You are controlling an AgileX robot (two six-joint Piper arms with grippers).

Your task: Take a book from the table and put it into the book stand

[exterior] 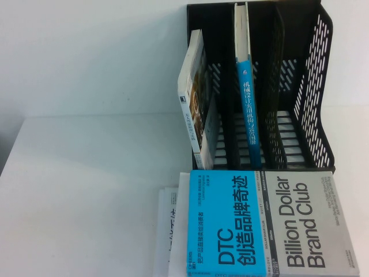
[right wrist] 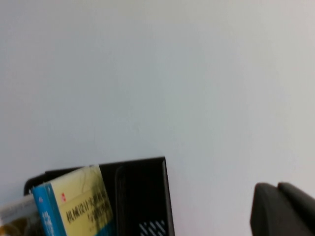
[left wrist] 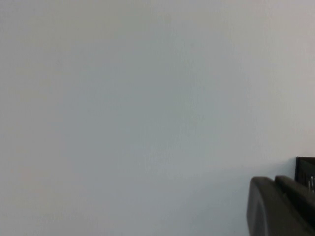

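Both the left gripper [left wrist: 280, 206] and the right gripper [right wrist: 283, 209] are clenched, while the book [exterior: 271, 222] is lying flat, spine running near-to-far, just near of the book stand [exterior: 311, 86], right of centre, favouring the right arm.

Glossy book [exterior: 271, 222] — perforated plastic stand [exterior: 288, 86]

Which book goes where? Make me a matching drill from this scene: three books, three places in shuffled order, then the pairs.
Things:
1. DTC book
2. blue book
3. white book

Places:
a. leaning at the stand's left end
b. flat on the table, in front of the stand
c. upright between dividers

Pairs: 1-b, 2-c, 3-a.

The left gripper faces a bare white surface. The right gripper faces the stand, holding nothing visible.
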